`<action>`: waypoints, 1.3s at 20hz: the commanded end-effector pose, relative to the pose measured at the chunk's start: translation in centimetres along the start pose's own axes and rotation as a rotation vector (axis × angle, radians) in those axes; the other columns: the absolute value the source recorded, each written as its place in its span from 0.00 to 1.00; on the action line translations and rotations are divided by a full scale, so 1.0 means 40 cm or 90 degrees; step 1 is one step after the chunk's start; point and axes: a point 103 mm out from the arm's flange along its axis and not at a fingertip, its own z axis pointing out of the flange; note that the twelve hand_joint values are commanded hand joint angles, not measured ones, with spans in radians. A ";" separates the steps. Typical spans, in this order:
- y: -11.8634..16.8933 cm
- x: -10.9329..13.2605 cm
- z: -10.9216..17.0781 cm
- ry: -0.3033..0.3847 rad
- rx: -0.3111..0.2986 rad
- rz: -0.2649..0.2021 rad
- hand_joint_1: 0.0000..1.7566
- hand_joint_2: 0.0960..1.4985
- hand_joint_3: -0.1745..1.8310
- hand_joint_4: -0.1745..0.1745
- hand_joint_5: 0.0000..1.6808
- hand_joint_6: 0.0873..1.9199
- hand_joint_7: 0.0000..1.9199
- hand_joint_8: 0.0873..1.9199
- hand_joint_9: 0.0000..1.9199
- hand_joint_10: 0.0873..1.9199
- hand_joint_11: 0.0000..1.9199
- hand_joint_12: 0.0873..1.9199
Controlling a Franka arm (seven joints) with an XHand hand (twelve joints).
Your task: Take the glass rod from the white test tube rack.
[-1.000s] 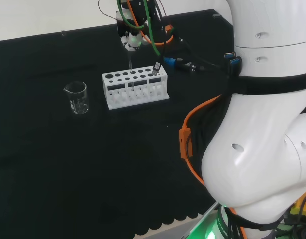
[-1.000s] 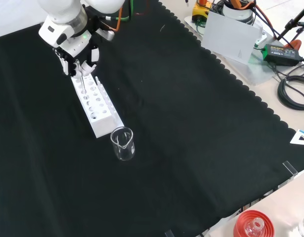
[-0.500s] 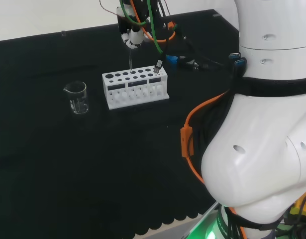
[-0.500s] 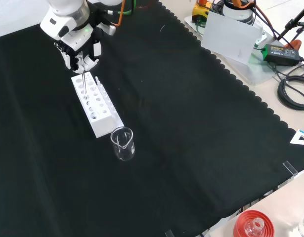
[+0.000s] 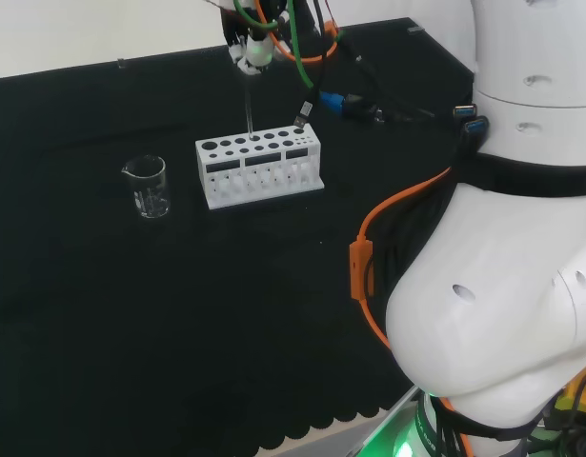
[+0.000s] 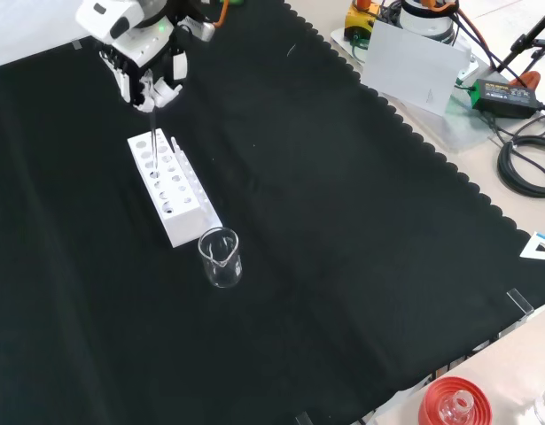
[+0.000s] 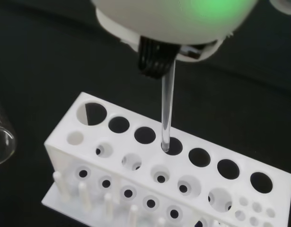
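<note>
The white test tube rack (image 5: 259,171) (image 6: 173,190) (image 7: 159,182) stands on the black cloth. A thin clear glass rod (image 5: 248,103) (image 6: 153,142) (image 7: 167,111) hangs upright above it, its lower tip just inside one of the rack's top holes in the wrist view. The black and white hand (image 5: 255,49) (image 6: 146,75) (image 7: 157,61) is straight above the rack, its fingers pinched on the rod's upper end.
A clear glass beaker (image 5: 148,186) (image 6: 220,258) stands on the cloth just beyond the rack's end. A cable's plug hangs from the arm in front of the rack's right end in the head view. A red ribbed stand (image 6: 453,403) sits at the front view's bottom right.
The hand has risen with the rod pinched in it. The rod has slid up out of the rack until only its tip is in the hole.
</note>
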 end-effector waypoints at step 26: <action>-0.197 0.075 -0.239 -0.013 -0.055 -0.007 0.76 0.31 0.53 0.00 0.71 0.35 0.74 0.34 0.92 0.20 0.86 0.31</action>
